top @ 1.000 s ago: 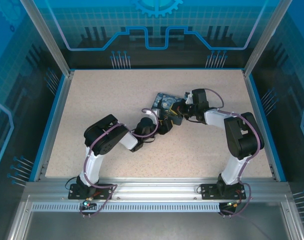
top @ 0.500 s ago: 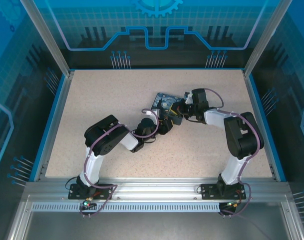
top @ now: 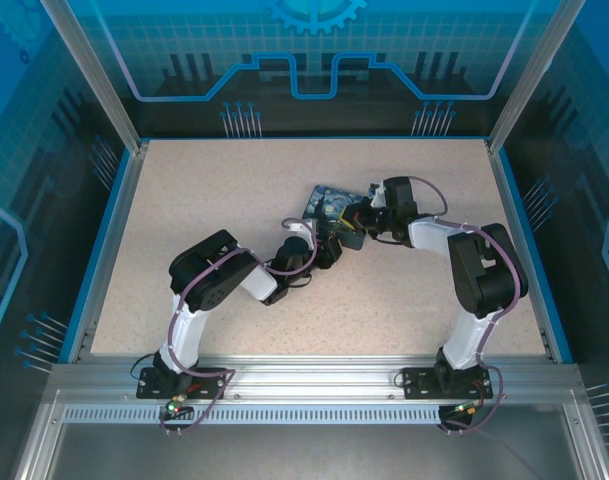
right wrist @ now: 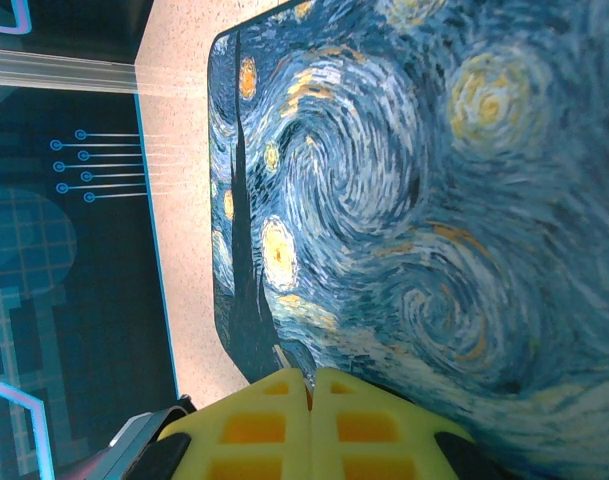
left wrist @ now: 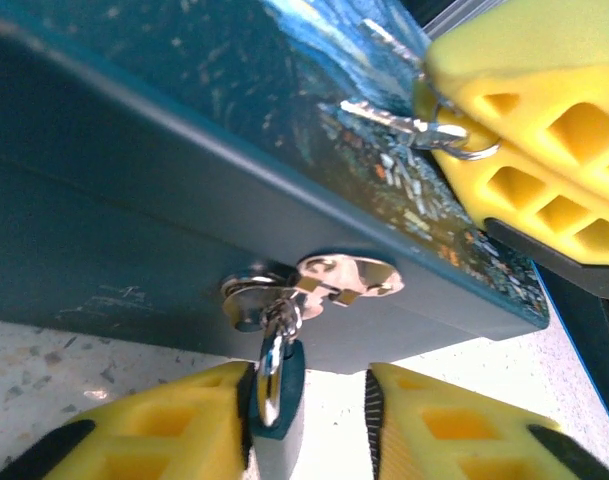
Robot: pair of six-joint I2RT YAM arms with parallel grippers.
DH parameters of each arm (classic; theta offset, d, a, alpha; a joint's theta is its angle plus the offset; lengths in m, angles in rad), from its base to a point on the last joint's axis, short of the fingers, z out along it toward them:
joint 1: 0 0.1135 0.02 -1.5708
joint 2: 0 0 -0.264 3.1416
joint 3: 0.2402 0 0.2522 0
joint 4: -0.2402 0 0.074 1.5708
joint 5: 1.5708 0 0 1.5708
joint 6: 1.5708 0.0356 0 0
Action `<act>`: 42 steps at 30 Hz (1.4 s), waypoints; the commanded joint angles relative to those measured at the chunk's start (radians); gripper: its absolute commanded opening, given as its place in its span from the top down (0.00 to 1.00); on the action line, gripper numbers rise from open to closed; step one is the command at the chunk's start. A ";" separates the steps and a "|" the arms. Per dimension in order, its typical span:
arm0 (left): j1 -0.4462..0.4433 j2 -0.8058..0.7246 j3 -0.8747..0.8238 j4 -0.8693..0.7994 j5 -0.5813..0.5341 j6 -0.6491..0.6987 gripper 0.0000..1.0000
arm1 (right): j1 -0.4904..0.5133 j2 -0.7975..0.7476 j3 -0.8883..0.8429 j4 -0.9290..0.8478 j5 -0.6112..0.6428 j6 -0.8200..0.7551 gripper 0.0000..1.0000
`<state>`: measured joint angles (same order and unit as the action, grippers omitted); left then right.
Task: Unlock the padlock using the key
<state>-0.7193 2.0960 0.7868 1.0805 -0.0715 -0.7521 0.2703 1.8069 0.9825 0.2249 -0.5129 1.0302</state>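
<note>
The teal padlock [left wrist: 282,405] hangs by its metal shackle from the silver hasp [left wrist: 329,280] on the front wall of the painted tin [left wrist: 134,230]. My left gripper [left wrist: 309,390] is open around the padlock: the left pad touches its body and the right pad stands clear of it. My right gripper [left wrist: 439,115] hovers over the tin's lid and is shut on the key [left wrist: 384,115], whose thin blade sticks out to the left with a small ring at the fingers. In the right wrist view a sliver of the key [right wrist: 284,358] pokes from the right gripper [right wrist: 309,378].
The tin [top: 329,207] lies right of the table's middle, with the left gripper [top: 332,247] at its near side and the right gripper [top: 357,215] at its right. Blue walls edge the speckled table [top: 214,200], which has open surface left of the tin.
</note>
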 commanded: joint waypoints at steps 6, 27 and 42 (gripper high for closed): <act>-0.009 0.009 0.008 -0.067 -0.045 -0.001 0.72 | 0.017 0.031 0.007 -0.044 0.002 -0.011 1.00; -0.011 0.011 0.072 -0.180 -0.057 0.019 0.66 | 0.019 0.033 0.003 -0.039 0.001 -0.007 1.00; -0.015 -0.006 0.060 -0.206 -0.114 0.010 0.90 | 0.019 0.040 0.003 -0.036 0.002 -0.005 1.00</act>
<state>-0.7315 2.0956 0.8505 0.9394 -0.1547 -0.7551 0.2707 1.8091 0.9833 0.2287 -0.5129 1.0306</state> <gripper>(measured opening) 0.163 0.051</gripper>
